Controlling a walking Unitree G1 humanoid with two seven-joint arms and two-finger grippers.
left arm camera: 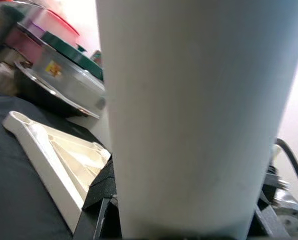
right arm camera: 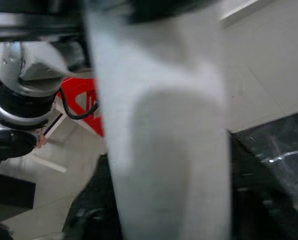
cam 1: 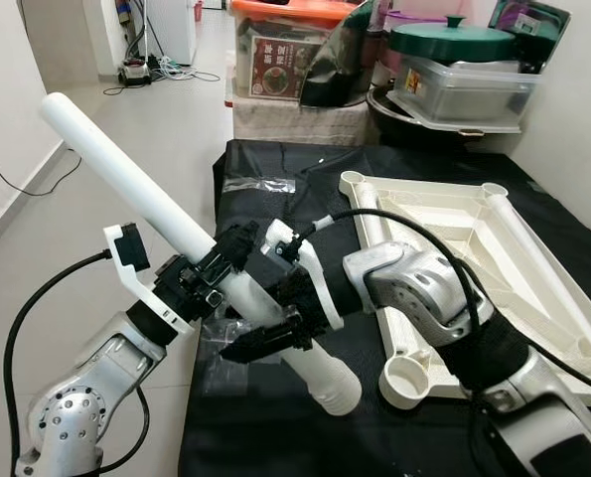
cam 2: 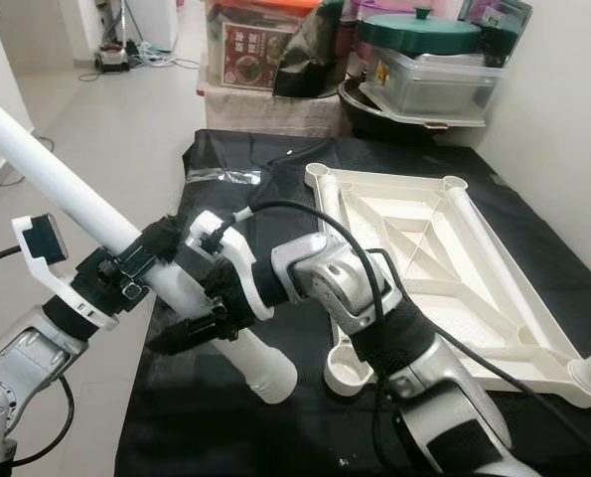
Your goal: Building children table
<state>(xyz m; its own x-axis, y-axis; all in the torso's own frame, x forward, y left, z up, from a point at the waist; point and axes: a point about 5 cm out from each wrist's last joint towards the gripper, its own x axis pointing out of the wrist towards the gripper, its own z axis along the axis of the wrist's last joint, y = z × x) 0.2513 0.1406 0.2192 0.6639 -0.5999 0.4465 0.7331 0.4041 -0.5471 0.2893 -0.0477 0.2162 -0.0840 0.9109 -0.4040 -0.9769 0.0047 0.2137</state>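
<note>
A long white table leg [cam 1: 126, 169] slants up from the black-covered table toward the floor side, held in both grippers. My left gripper [cam 1: 223, 263] is shut on the leg near its middle. Just below it, my right gripper [cam 1: 260, 336] is shut on the same leg, close to the ribbed lower end [cam 1: 335, 390]. The leg [left arm camera: 189, 115] is right up against the left wrist camera and blurred in the right wrist view [right arm camera: 164, 140]. The cream tabletop [cam 1: 454, 229] lies upside down to the right, its near corner socket [cam 1: 406, 381] open beside the leg's end.
The black cloth [cam 1: 275, 437] covers the work surface. A clear plastic bag [cam 1: 260, 184] lies on it at the back. Stacked storage boxes [cam 1: 275, 50], a green-lidded pot [cam 1: 452, 42] and a clear container [cam 1: 469, 94] stand behind. Tiled floor [cam 1: 96, 109] and cables [cam 1: 166, 70] are on the left.
</note>
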